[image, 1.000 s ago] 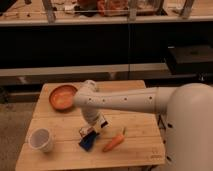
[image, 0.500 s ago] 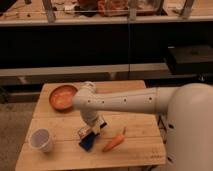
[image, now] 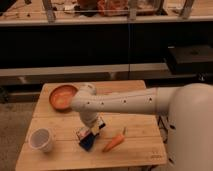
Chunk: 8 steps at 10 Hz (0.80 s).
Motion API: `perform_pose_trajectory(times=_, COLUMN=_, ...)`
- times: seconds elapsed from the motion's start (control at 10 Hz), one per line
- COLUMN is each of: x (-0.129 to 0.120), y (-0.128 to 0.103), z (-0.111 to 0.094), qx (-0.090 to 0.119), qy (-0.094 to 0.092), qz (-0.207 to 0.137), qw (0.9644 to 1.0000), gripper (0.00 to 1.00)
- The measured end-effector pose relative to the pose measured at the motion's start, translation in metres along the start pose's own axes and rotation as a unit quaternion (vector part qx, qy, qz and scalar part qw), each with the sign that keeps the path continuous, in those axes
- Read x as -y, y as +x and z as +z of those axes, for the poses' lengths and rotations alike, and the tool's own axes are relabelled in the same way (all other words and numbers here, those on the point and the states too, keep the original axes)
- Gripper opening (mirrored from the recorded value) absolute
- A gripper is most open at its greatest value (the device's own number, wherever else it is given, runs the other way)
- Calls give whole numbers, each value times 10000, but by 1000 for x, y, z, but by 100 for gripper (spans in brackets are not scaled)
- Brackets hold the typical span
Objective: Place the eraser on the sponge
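The sponge point(image: 89, 144) is a dark blue pad lying on the wooden table point(image: 140, 127), left of centre near the front. My white arm reaches in from the right and bends down over it. My gripper point(image: 94, 128) hangs directly above the sponge's far edge, clear of it. A small white block with dark marks, the eraser point(image: 81, 133), shows at the gripper's left side over the sponge's upper left corner. Whether the eraser is held or rests on the sponge cannot be made out.
An orange carrot point(image: 114, 142) lies just right of the sponge. A white cup point(image: 41, 139) stands at the front left. An orange bowl point(image: 62, 96) sits at the back left. Dark shelving runs behind the table.
My gripper has opened wider but has hardly moved. The carrot, cup and bowl have not moved.
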Motion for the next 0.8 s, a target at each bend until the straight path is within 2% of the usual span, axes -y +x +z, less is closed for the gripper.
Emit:
perform_pose_trajectory(times=0.2, x=1, y=0, z=0, qx=8, qy=17, qz=-12, qw=10000, gripper=64)
perform_pose_trajectory(times=0.3, x=1, y=-1, z=0, qx=19, qy=33, qz=-35, qw=10000, gripper=67)
perform_pose_trajectory(times=0.7, x=2, y=-2, z=0, qx=25, qy=91, qz=-62, qw=9999, gripper=67)
perform_pose_trajectory(times=0.8, x=2, y=-2, z=0, qx=25, qy=97, qz=-66, qw=9999, gripper=70)
